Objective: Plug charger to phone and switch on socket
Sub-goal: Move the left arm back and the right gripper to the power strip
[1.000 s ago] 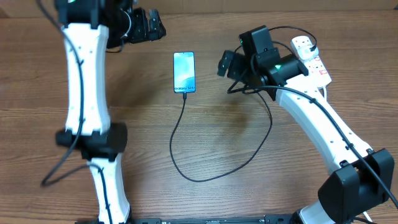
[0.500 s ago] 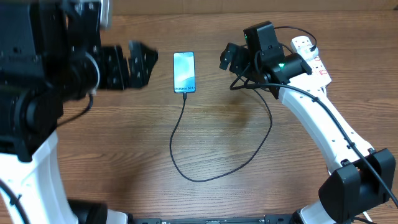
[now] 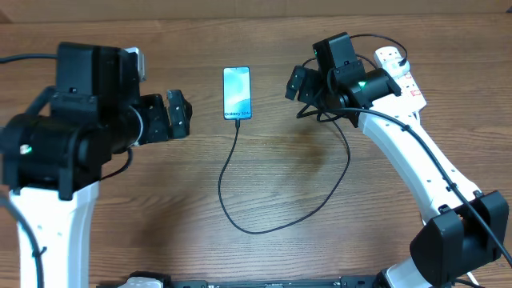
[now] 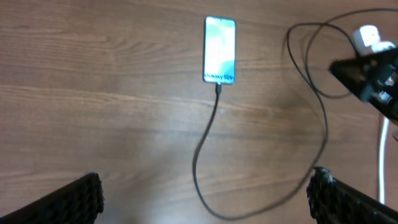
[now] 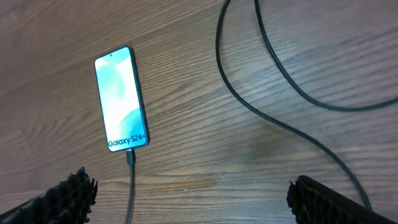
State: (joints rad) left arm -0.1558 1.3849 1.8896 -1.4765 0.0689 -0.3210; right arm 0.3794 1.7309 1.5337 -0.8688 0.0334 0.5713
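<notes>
Overhead: brown wood-grain table [image 3: 160, 208], nothing of the room visible past it. The phone [image 3: 237, 94] lies flat, screen up, at the far middle of the table. Its long axis runs far-to-near, port end toward the arm bases. The charger [image 3: 240, 228] leaves that end, loops toward the near edge, then climbs right toward the socket [image 3: 402, 80], which lies at the far right edge. Where the cable meets the strip is visible just beyond the right arm. Left gripper [image 3: 180, 116] is left of the phone, right gripper [image 3: 294, 83] right of it; both are clear of it.

Left wrist: same wood surface. Phone [image 4: 220, 50] at top centre, cable [image 4: 200, 155] hanging from its lower edge. Left fingers [image 4: 68, 202] spread wide at the bottom corners, nothing between them. A white end of the strip [image 4: 367, 37] shows at the far right.

Right wrist: phone [image 5: 122, 99] slightly tilted, "Galaxy S24+" at the lower end. The connector tip [image 5: 130, 155] touches that edge and looks seated. Two cable runs [image 5: 280, 81] cross the upper right. Right fingers [image 5: 336, 202] spread wide, holding nothing.
</notes>
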